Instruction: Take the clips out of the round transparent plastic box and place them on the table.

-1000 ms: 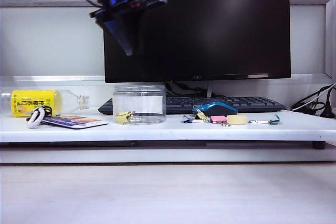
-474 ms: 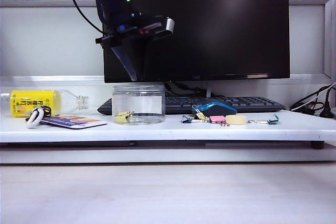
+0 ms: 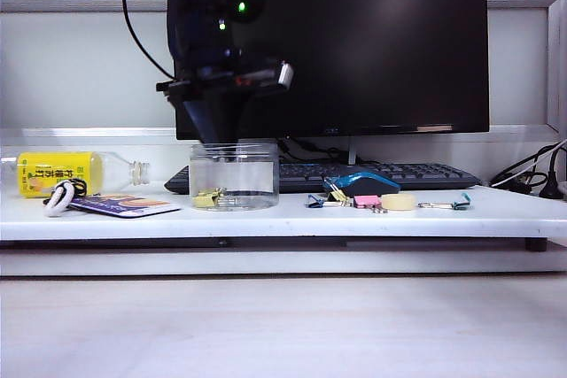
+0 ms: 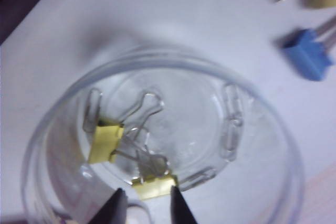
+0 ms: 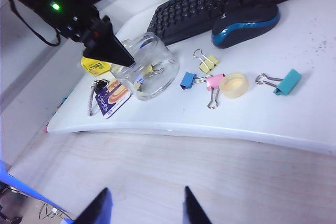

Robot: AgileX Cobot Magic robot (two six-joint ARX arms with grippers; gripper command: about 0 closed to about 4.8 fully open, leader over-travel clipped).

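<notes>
The round transparent plastic box (image 3: pixel 235 174) stands on the white table (image 3: pixel 266 219), left of the middle. Two pale-yellow clips (image 4: pixel 105 141) (image 4: pixel 154 186) lie on its bottom with tangled wire handles; the exterior view shows them low at the left wall (image 3: pixel 210 197). My left gripper (image 3: pixel 213 141) points down at the box's mouth, over its left side. In the left wrist view the left gripper (image 4: pixel 147 195) is open, with nothing between the tips, above one yellow clip. My right gripper (image 5: pixel 146 196) is open and empty over the wood-grain surface, far from the box (image 5: pixel 157 77).
Silver paper clips (image 4: pixel 231 124) also lie in the box. Right of it on the table are a yellow clip (image 5: pixel 209 62), blue clip (image 5: pixel 187 81), pink clip (image 5: pixel 214 82), tape roll (image 5: pixel 233 84), teal clip (image 5: pixel 287 82), mouse (image 3: pixel 363 183) and keyboard (image 3: pixel 390 173). A yellow-label bottle (image 3: pixel 62 172) and card (image 3: pixel 124 205) lie left.
My left gripper has come down from high in front of the monitor to the box's mouth. The right gripper and all the clips have stayed put.
</notes>
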